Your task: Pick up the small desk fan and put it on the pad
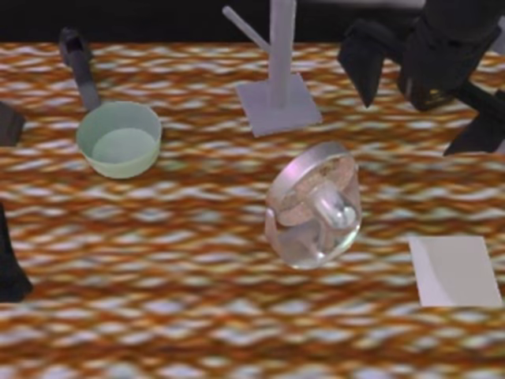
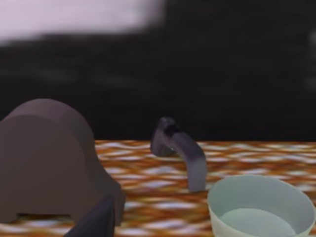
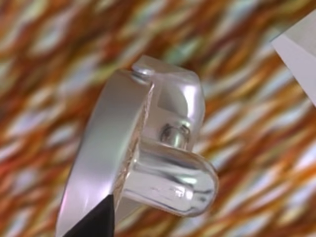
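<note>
A: Top view first. Where was the small desk fan point(image 1: 314, 207)?

B: It sat on the woven orange-and-white table point(image 1: 197, 316), a little right of centre, tilted, with its silver ring toward the back and its chrome hub toward the front. Nothing was touching it.

A: And the pad point(image 1: 456, 270)?

B: It lay flat near the right edge, to the right of the fan and nearer the front, apart from it.

A: The right gripper point(image 1: 418, 103)?

B: It hung above the back right corner, behind the fan and clear of it, its dark fingers spread apart and holding nothing. Its wrist view looked down on the fan point(image 3: 143, 158), with a corner of the pad point(image 3: 301, 54) showing.

A: The left arm?

B: It was parked at the left edge, by the mint-green scoop point(image 1: 119, 140). I could not tell how its fingers stood.

A: Anything else?

B: A grey square base with an upright post point(image 1: 278, 103) stood behind the fan.
</note>
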### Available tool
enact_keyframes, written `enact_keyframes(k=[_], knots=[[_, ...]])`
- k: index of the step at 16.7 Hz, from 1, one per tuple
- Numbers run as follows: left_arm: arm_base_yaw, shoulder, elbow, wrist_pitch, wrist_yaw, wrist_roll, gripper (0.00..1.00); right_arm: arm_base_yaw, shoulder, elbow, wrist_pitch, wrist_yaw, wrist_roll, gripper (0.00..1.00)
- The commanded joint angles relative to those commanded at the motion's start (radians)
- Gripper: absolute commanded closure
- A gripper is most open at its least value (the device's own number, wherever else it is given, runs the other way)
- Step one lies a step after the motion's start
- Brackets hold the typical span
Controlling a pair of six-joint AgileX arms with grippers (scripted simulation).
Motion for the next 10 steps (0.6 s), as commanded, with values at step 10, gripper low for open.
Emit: enact_keyframes(k=[10], knots=[[0.0,0.0,0.0,0.0,0.0,0.0,0.0,0.121,0.483,0.623,-0.288,-0.047,0.423,0.0]])
